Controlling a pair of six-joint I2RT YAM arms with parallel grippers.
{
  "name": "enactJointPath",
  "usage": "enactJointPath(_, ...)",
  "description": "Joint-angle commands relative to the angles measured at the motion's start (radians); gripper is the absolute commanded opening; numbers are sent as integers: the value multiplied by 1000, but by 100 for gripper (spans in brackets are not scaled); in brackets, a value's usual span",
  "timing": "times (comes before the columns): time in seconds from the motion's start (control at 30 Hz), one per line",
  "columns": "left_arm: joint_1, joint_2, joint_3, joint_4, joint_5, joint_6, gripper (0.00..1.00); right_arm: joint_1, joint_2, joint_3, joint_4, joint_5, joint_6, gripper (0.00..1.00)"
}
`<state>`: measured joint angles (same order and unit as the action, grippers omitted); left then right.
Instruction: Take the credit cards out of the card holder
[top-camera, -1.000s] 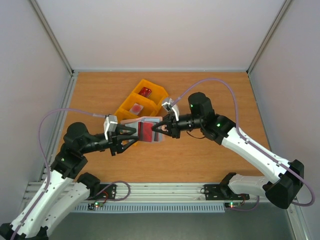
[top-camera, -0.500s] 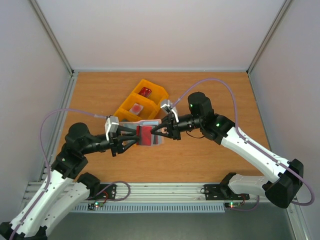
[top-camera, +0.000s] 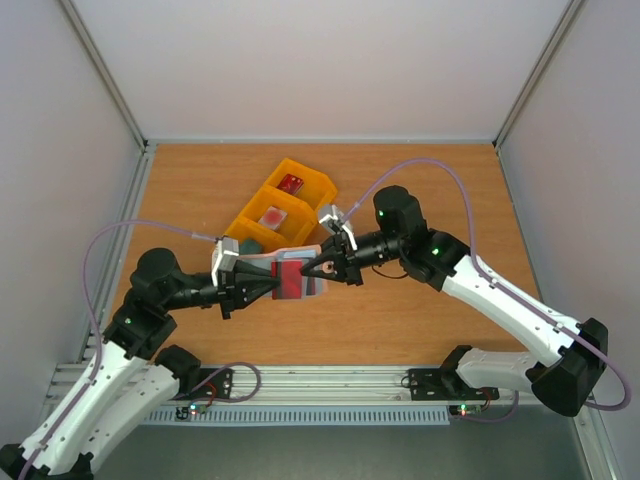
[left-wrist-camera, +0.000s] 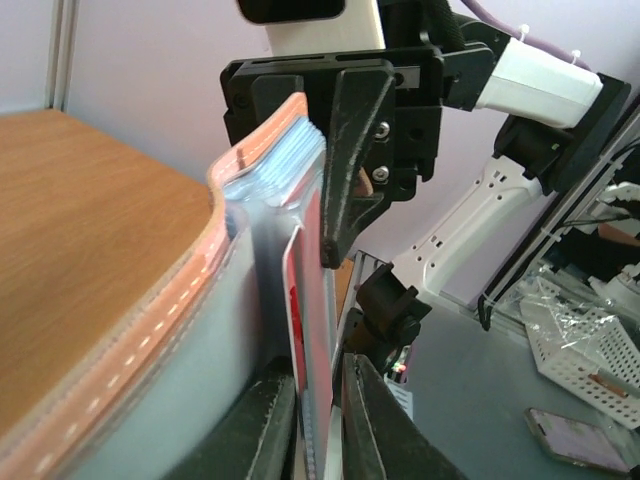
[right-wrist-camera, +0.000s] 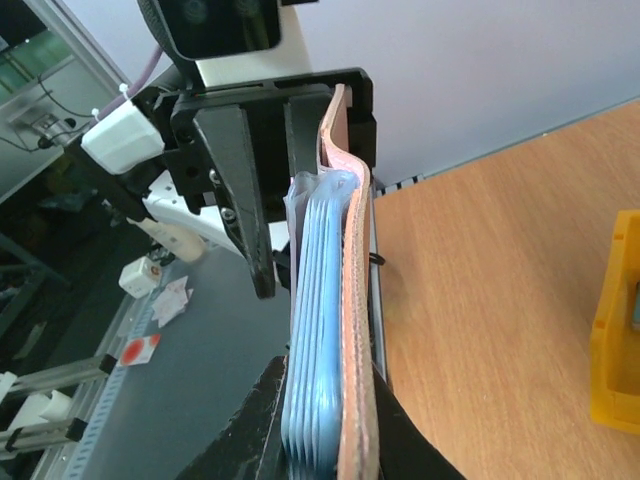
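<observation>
Leather and plastic hang in the air between my two hands: the card holder (top-camera: 300, 254) is off the table (top-camera: 440, 180), lifted just in front of the yellow tray (top-camera: 312, 174) and standing on edge. My right gripper (top-camera: 320, 268) is clamped on its right end. From my right wrist I see it edge-on, the taupe outer skin against one finger and the stack of pale blue pocket layers against the other, both pressed tight.

My left gripper (top-camera: 272, 283) comes in from the opposite side, its fingers drawn nearly together. From my left wrist the two fingertips straddle a thin red card (left-wrist-camera: 312, 300) with a whitish rim that stands out of the blue-grey pocket, and they are closing on its near edge; the stitched taupe cover curves away to the left of them. From above, that red card (top-camera: 288, 280) shows between my two grippers, most of it within the holder's outline.

Behind us the tray holds a dark red card (top-camera: 292, 183) in its far compartment and a whitish-pink card (top-camera: 272, 216) in the middle one. Whatever lies in the nearest compartment is mostly hidden by my left wrist, so I cannot name it.
</observation>
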<state>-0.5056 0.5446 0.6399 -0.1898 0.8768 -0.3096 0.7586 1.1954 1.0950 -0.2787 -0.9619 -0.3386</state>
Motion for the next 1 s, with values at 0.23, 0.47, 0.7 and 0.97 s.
enactJointPath(0.23,5,-14,-3,79,60,-29,1,4,-30,30,-45,-22,-48,1)
enactJointPath(0.47,7,-25,9,39,49,-18,0,2,-46,28,-83,-4,-84,2)
enactJointPath(0.7,23,-36,11,-11,-38,-5,0,-27,-69,27,-180,7,-130,7)
enactJointPath(0.97,39,-49,8,-46,-105,-6,0,-60,-105,-6,-197,67,-124,3)
